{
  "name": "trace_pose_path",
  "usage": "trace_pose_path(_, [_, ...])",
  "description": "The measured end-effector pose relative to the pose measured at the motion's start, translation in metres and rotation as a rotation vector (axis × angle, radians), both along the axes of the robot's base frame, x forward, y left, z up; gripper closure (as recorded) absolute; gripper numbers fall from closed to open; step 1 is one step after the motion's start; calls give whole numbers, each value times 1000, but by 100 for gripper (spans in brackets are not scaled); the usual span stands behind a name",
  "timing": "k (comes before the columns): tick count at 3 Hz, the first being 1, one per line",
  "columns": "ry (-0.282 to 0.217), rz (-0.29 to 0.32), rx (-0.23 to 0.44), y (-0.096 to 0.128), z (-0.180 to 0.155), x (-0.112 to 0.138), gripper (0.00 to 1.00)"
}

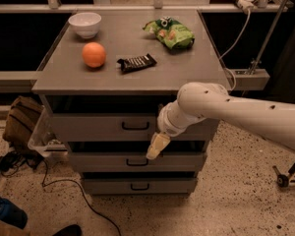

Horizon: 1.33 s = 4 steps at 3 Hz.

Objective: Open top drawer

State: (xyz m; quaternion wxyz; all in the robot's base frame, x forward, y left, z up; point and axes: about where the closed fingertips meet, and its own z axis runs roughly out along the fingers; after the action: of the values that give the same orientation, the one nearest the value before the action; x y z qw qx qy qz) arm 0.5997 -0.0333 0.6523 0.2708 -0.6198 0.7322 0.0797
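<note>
The top drawer (88,127) is the uppermost grey front of a three-drawer cabinet, with a small black bar handle (135,126). Its front sits roughly in line with the two drawers below. My gripper (156,147) hangs from the white arm (236,109), which reaches in from the right. It points downward, just right of and below the handle, in front of the gap between the top drawer and the middle drawer (98,161). It holds nothing that I can see.
On the cabinet top (64,77) lie a white bowl (85,23), an orange (94,54), a dark wrapped bar (136,62) and a green snack bag (170,32). A brown bag (20,122), a plastic bin (39,139) and cables (64,186) sit on the floor at left.
</note>
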Motion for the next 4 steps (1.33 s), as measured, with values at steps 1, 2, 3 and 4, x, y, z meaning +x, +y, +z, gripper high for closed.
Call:
trace_pose_path(1, [13,15,-4,3,-2,-2,0])
trace_pose_path(2, [42,29,-2,4,-4,-11,0])
trace_pose_path(3, [63,41,1,3,-1,-17,0])
trace_pose_path(4, [63,41,1,3,-1,-17,0])
